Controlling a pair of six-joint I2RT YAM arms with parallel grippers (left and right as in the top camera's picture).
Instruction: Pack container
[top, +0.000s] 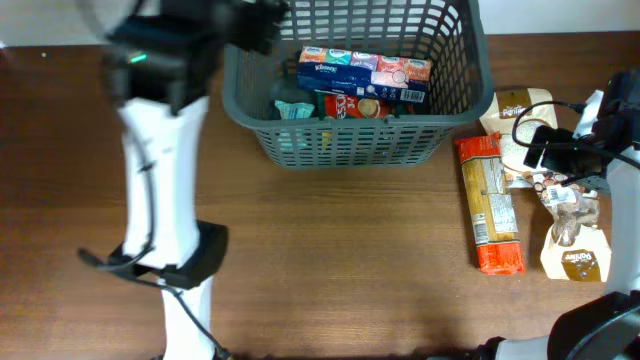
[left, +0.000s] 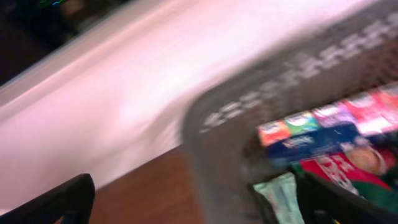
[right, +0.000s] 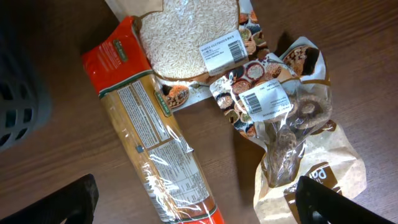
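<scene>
Overhead view: the container (top: 360, 130), holding a tissue pack (top: 362, 72), stood at the desk's (top: 330, 260) far side. A pasta packet (top: 488, 205), rice bag (top: 520, 110) and mushroom bag (top: 572, 225) lay to its right. The left claw (top: 255, 22) hovered over the container's left rear corner, spread and empty. The right claw (right: 196, 196) hung spread and empty above the packets.

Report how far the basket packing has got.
Done: the tissue pack, a red packet and a pale teal packet lie inside the container. In hand: nothing; the right tool is open above the unpacked goods, and the left tool looks open by the container's rim. Left: the spaghetti packet, the rice bag and a bag of dark dried pieces, on the table.
</scene>
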